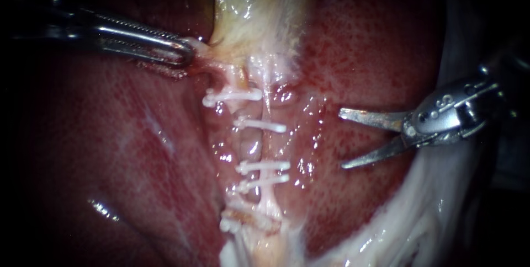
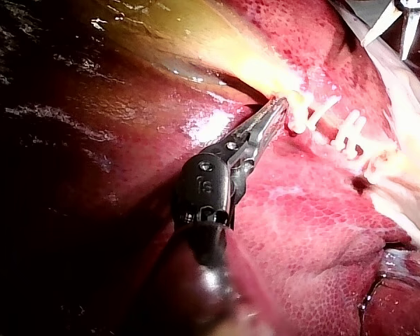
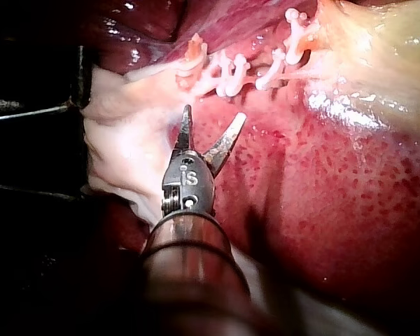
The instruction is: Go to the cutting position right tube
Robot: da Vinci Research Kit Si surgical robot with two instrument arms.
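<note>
Jaws of the right instrument gape above mottled liver. Left instrument clamps pale gallbladder beside white clips.

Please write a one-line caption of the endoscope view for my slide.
Endoscope view: left instrument holds tissue beside the gallbladder; right instrument, jaws open, stands apart from the clipped tubes.

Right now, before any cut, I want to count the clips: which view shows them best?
The endoscope view: the white clips lie broadside across the tubes, separated and unobstructed. The left wrist view shows them small and overlapping beyond the left instrument's tip; the right wrist view bunches them, angled, ahead of the right instrument.
</note>
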